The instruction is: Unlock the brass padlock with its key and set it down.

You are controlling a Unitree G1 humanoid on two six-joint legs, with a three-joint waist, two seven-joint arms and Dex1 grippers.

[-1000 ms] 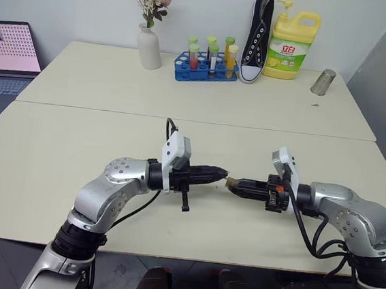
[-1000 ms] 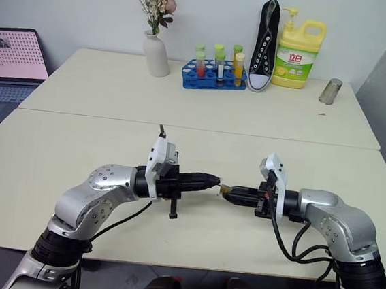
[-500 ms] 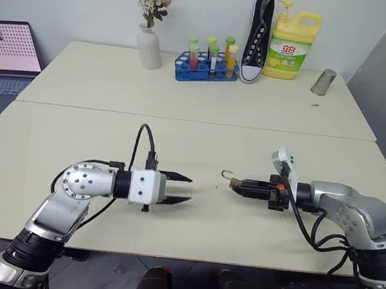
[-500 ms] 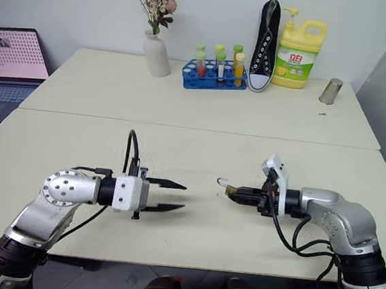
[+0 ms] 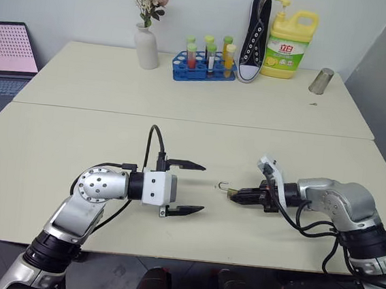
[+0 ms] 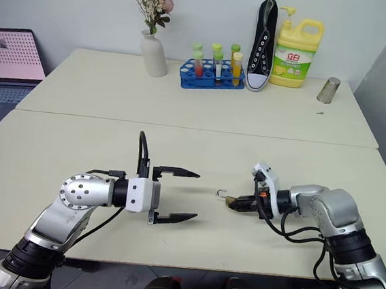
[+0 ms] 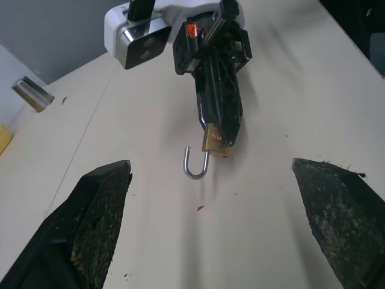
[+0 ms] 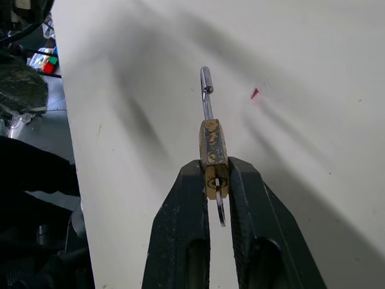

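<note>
A: Where is the small gold-yellow brass padlock (image 8: 212, 154) with the thin silvery shackle?

B: It is pinched between the two black fingers of the right gripper (image 8: 216, 180), just above the pale cream tabletop (image 5: 111, 137). In the head views it sits near the front edge, at about five o'clock from the table's centre. Its shackle (image 7: 196, 167) stands swung out of the body as an open hook, pointing away from the gripper toward the left arm.

A: And the key?

B: A thin sliver of metal (image 8: 220, 212) shows below the padlock body between the right fingers; whether that is the key cannot be told.

A: How does the left gripper (image 5: 183, 187) stand?

B: Its black fingers (image 7: 99, 208) are spread wide apart and hold nothing. It lies roughly level over the table, pointing toward three o'clock, straight at the padlock, with a clear gap of bare table between its tips and the shackle.

A: Anything else on the table?

B: Along the far edge, around twelve o'clock: a white vase of dried flowers (image 5: 146, 46), a blue rack of coloured test tubes (image 5: 205, 60), a black-and-white sneaker (image 5: 255, 38) stood on end, a yellow detergent bottle (image 5: 291, 47), and a small metal cup (image 5: 321, 82) toward one o'clock. A laptop (image 5: 6, 58) sits off the table at ten o'clock. A tiny red speck (image 7: 199, 208) marks the surface near the shackle.
</note>
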